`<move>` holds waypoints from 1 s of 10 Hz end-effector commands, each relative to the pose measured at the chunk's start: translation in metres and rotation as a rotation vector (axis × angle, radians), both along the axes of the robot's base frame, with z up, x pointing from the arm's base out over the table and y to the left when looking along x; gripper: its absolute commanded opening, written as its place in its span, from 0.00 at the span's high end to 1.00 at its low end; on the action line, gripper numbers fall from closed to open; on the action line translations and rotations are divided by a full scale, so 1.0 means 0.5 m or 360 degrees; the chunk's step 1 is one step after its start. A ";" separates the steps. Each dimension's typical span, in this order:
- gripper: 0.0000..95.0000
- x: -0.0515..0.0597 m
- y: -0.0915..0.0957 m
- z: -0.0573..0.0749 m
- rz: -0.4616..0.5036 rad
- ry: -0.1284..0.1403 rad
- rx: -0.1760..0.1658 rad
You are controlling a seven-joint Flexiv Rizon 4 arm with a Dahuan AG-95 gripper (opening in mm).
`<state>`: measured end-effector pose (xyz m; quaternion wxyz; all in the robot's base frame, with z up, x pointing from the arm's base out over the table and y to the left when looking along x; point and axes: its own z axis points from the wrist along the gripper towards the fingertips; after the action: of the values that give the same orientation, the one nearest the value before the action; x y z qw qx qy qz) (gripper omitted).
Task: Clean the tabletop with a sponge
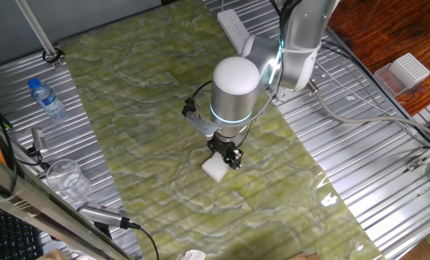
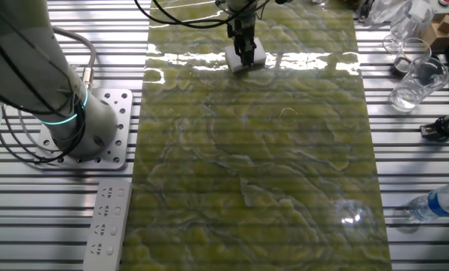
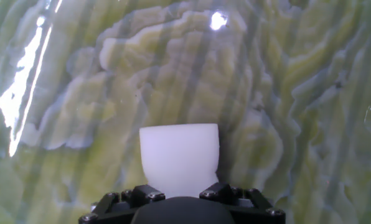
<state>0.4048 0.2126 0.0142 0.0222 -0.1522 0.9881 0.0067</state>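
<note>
The tabletop (image 1: 150, 108) is a long glossy green-yellow marbled sheet; it also shows in the other fixed view (image 2: 262, 173) and fills the hand view (image 3: 285, 93). The sponge (image 1: 215, 169) is a small white block resting on the sheet. My gripper (image 1: 227, 157) is closing on the sponge as it rests on the sheet. In the other fixed view the gripper (image 2: 244, 51) is at the sponge (image 2: 256, 54) near the sheet's far end. In the hand view the sponge (image 3: 179, 158) sits pinched between the black fingers (image 3: 139, 194).
Ribbed metal panels flank the sheet. A water bottle (image 1: 46, 98) and a clear cup (image 1: 65, 177) stand on the left. A power strip (image 1: 233, 25) lies at the far end, and a white perforated box (image 1: 406, 71) at right. Cables run near the arm base (image 2: 74, 128).
</note>
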 end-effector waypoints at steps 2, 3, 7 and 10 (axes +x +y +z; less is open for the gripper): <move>0.80 -0.001 0.001 -0.001 -0.0012 -0.0002 0.0003; 0.80 0.000 0.001 -0.001 -0.0020 -0.0003 0.0003; 1.00 0.006 -0.004 0.004 -0.0036 -0.0001 0.0004; 1.00 0.009 -0.007 0.006 -0.0052 0.0000 0.0000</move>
<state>0.4089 0.2079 0.0176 0.0214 -0.1364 0.9904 0.0073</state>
